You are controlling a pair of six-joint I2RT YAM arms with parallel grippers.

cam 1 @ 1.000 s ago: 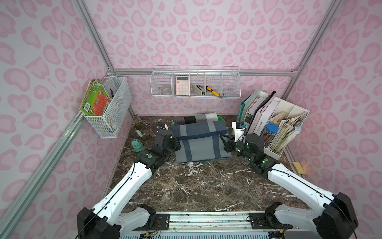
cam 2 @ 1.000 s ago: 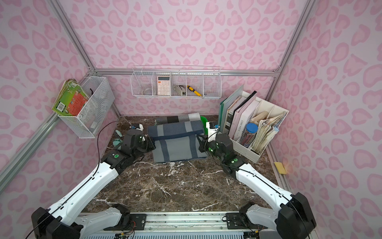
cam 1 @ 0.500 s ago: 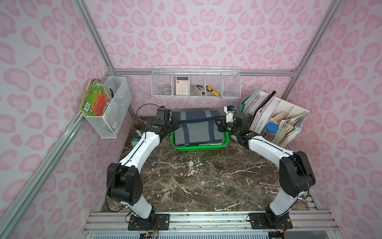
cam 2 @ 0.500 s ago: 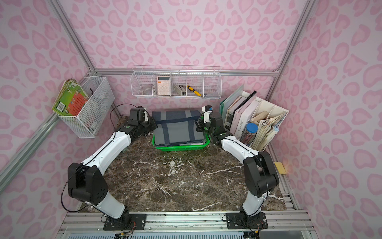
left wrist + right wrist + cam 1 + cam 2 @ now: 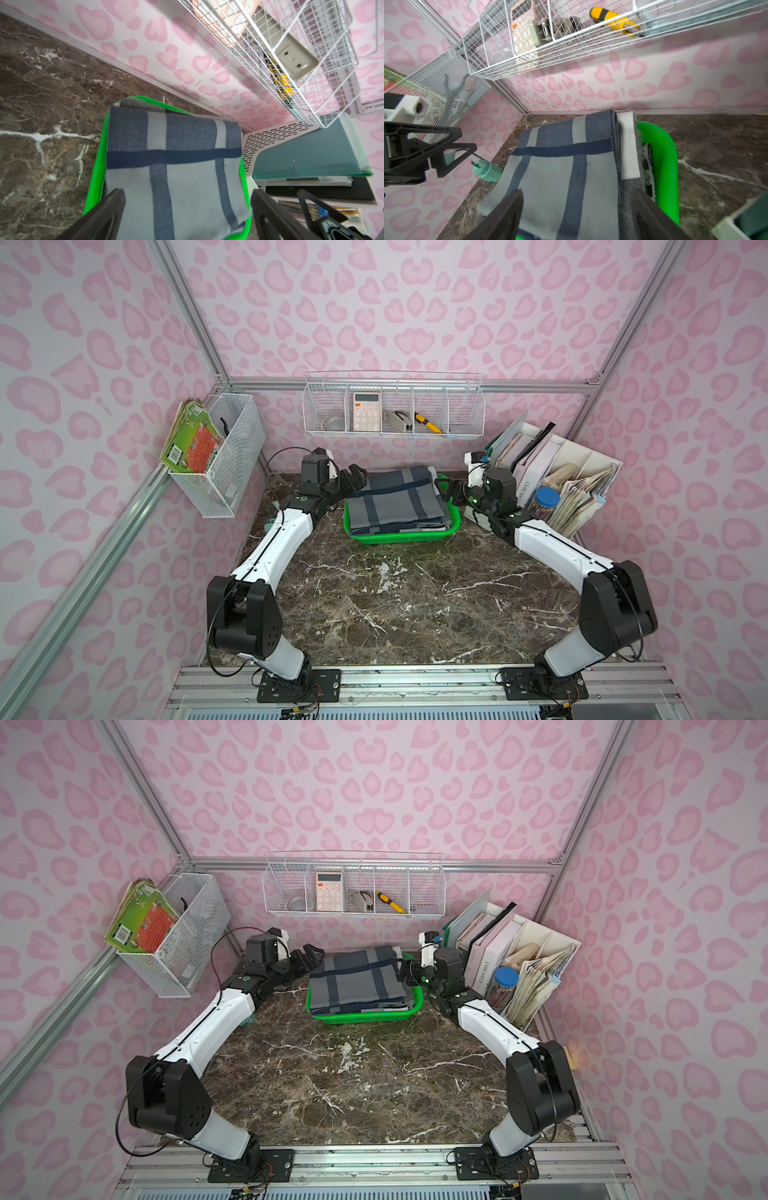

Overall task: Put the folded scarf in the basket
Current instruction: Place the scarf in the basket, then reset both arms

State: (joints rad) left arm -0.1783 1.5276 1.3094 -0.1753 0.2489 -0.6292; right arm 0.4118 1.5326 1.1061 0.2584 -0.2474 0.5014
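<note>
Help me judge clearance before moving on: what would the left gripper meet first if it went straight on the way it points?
Most likely the folded scarf. The left gripper, jaws open, points across the basket, and its wrist view shows that cloth dead ahead. Height is hard to judge.

Pink heart-spotted walls (image 5: 415,302) on three sides. Aluminium frame rails (image 5: 407,386) at the edges. Dark brown, white-veined marble tabletop (image 5: 395,605). Soft, even light.

I can't see the basket (image 5: 399,536) floor under the scarf (image 5: 395,499); left fingers (image 5: 108,209) run off the wrist view.
</note>
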